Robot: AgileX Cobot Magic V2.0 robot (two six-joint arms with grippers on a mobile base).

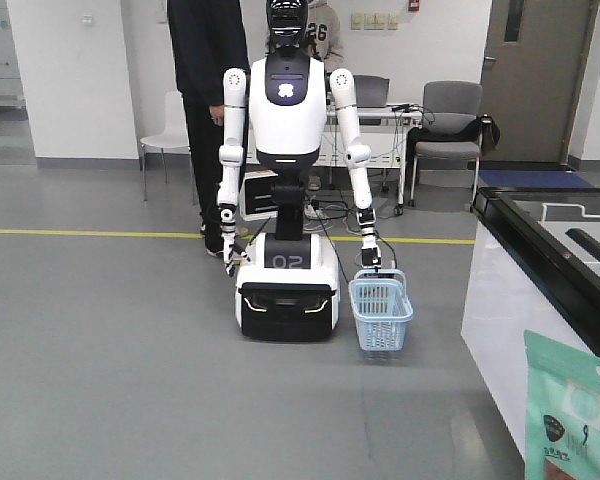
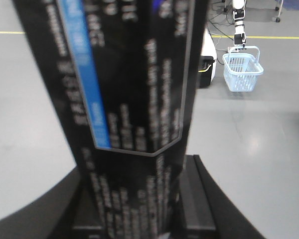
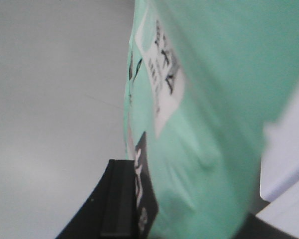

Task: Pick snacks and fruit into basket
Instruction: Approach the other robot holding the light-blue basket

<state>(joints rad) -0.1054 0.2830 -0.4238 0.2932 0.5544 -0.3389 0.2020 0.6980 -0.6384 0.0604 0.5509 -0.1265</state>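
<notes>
Pouch [image 3: 204, 99] mint-green with black lettering, packet [image 2: 134, 74] black, blue-striped

A blurred black pouch [image 2: 129, 99] with a blue stripe stands between the fingers [image 2: 197, 199] of the left tool [image 2: 139, 216]. Far behind sits a pale blue basket [image 2: 242, 72].

A grey floor [image 1: 100, 330] is crossed by a yellow line [image 1: 80, 232] running parallel to the far wall. Near the middle of the floor the wheeled base [image 1: 286, 295] of a white humanoid robot is parked, with a light-blue basket [image 1: 380, 312] just beside it; whether the basket rests on the floor cannot be told. A white cabinet [image 1: 495, 310] is stood at the right edge, while chairs [image 1: 448, 125] and a table [image 1: 380, 118] are set along the far wall.
</notes>
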